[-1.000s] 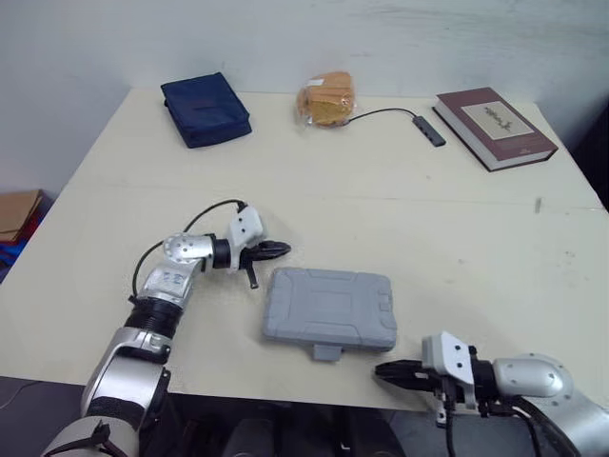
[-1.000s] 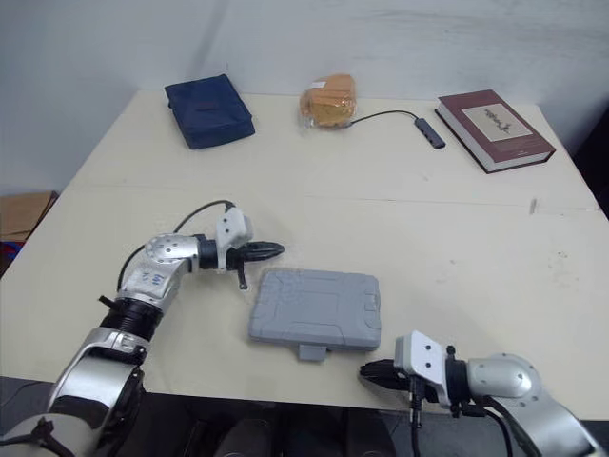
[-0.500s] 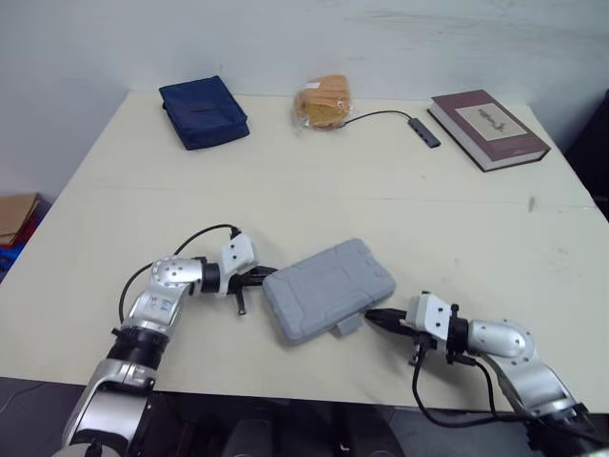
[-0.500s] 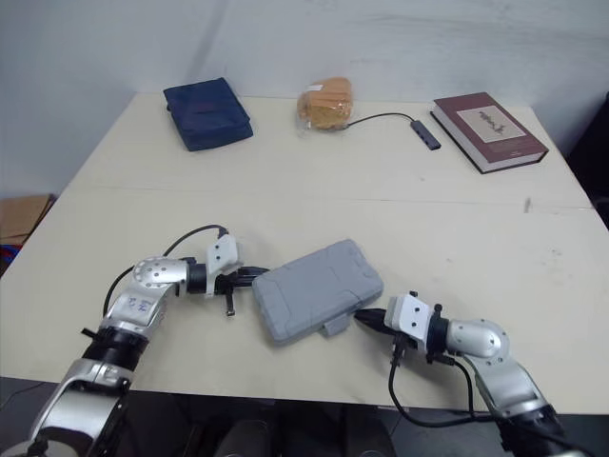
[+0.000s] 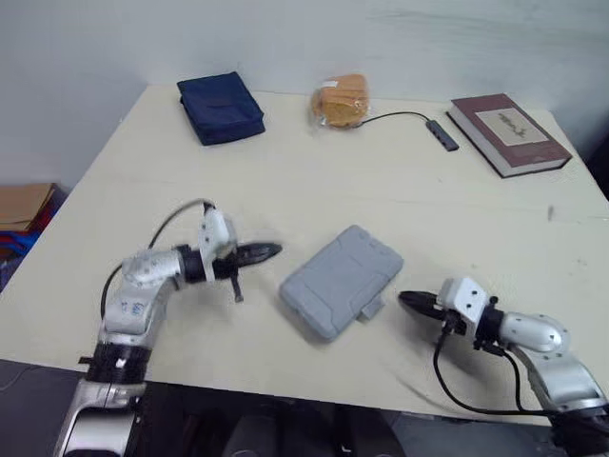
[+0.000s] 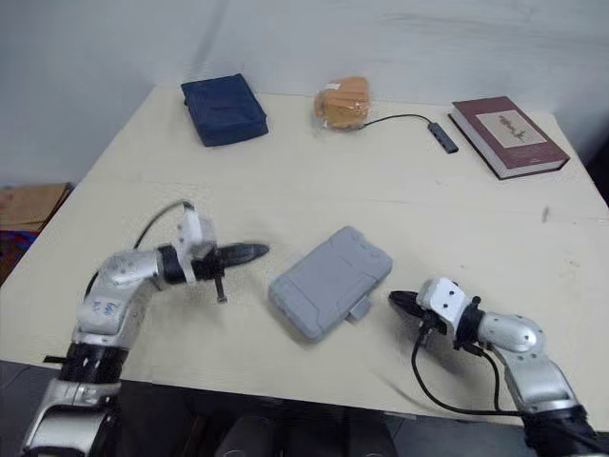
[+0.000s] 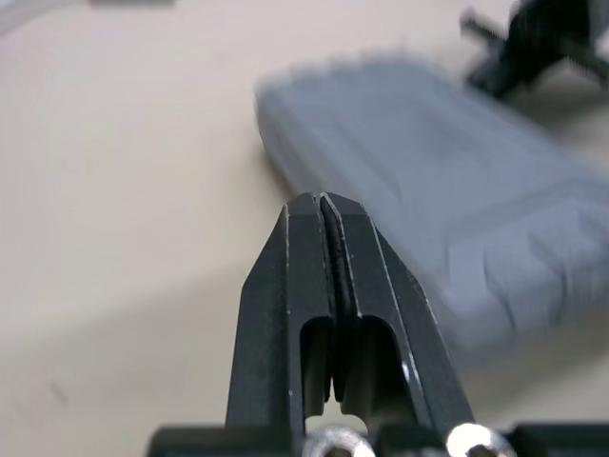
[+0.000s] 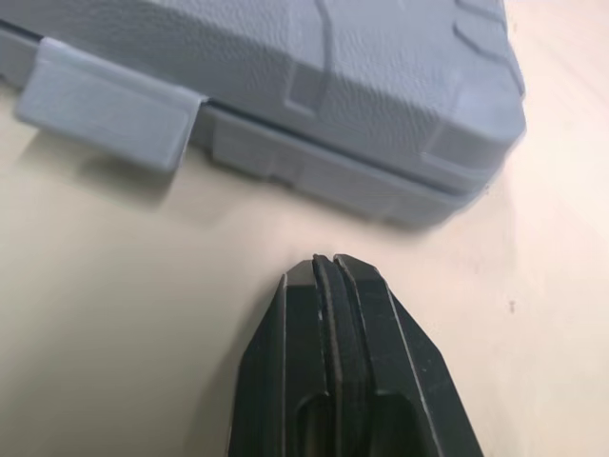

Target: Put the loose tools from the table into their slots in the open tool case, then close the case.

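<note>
Grey tool case lies closed and skewed near the table's front, so my left gripper and right gripper flank it, fingers pinched together and empty, probably for nudging.

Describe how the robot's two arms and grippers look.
The left arm and right arm are silver-grey metal with rounded joints. Each wrist carries a white block, and a thin black cable loops off it. The left gripper and right gripper each have two black, tapering fingers.
</note>
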### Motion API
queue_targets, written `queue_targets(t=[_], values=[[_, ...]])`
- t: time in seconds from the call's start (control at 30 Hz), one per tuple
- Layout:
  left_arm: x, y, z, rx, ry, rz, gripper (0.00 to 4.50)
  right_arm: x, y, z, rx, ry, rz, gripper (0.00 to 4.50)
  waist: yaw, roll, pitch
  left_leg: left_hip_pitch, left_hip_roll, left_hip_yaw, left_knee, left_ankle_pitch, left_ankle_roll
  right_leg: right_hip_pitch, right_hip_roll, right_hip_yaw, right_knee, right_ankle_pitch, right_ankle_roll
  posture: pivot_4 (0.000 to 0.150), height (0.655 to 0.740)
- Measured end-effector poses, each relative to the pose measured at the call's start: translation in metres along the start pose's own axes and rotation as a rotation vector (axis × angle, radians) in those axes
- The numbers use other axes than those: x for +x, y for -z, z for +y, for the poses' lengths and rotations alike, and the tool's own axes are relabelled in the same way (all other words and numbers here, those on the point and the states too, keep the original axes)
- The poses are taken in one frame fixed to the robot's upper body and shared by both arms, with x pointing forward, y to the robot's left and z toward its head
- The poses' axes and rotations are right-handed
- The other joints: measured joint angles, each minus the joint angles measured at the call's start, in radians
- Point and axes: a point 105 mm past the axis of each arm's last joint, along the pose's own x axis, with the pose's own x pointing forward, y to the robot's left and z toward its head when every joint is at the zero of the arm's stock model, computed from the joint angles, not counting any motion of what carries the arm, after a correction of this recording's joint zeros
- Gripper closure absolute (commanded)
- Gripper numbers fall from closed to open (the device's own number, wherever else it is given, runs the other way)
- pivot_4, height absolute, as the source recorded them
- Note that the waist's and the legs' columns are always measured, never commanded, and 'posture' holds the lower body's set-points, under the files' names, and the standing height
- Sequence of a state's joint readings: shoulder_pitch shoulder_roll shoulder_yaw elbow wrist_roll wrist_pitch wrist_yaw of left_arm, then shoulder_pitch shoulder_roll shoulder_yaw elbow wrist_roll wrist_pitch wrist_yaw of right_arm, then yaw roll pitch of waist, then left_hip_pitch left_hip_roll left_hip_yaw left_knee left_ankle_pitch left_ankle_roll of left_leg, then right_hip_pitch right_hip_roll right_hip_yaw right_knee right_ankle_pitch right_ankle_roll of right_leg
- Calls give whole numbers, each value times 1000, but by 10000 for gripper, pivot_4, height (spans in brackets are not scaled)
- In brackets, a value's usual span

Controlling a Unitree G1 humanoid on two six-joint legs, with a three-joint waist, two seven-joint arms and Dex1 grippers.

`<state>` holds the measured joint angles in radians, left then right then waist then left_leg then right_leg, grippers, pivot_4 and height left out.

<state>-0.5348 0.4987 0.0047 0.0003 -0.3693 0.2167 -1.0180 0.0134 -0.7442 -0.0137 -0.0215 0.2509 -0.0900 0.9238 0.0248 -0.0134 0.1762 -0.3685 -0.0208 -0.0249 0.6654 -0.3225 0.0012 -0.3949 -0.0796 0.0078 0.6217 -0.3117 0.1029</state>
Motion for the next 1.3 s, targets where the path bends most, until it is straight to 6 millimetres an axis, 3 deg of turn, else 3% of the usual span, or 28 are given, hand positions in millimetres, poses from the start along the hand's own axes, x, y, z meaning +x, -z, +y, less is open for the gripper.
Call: queue_targets(t=[0.07, 0.2, 0.4, 0.53, 1.3], values=[[24, -16, -8, 44, 113, -23, 45000, 0, -4, 15, 25, -46, -10, 44609, -1, 2, -1, 0, -1, 1, 0, 0, 0, 0, 1, 0, 0, 0, 0, 1500, 7400], [67, -2, -32, 42, 292, 34, 45000, 7, -17, 23, 19, -73, -45, 44609, -9, 2, 0, 1, 0, 6, 0, 0, 1, -1, 4, -1, 0, 1, 2, 1500, 7400], [94, 30, -43, 104, 361, 171, 45000, 16, -22, 31, 38, -88, -60, 44609, -13, 2, 0, 1, 0, 7, 0, 1, 2, -3, 5, 0, 3, 1, 2, 1500, 7400], [112, 46, -49, 56, 332, 198, 45000, 18, -31, 32, 32, -79, -72, 44609, -4, 2, 0, 0, 0, 6, 1, 1, 2, -3, 4, 0, 2, 1, 2, 1500, 7400], [104, 56, -51, 85, 338, 246, 45000, 51, -31, 38, 97, -80, -72, 44609, -28, 3, -2, 10, 0, 7, -2, -1, 5, 3, 4, 3, 4, 1, 1, 1500, 7400]])
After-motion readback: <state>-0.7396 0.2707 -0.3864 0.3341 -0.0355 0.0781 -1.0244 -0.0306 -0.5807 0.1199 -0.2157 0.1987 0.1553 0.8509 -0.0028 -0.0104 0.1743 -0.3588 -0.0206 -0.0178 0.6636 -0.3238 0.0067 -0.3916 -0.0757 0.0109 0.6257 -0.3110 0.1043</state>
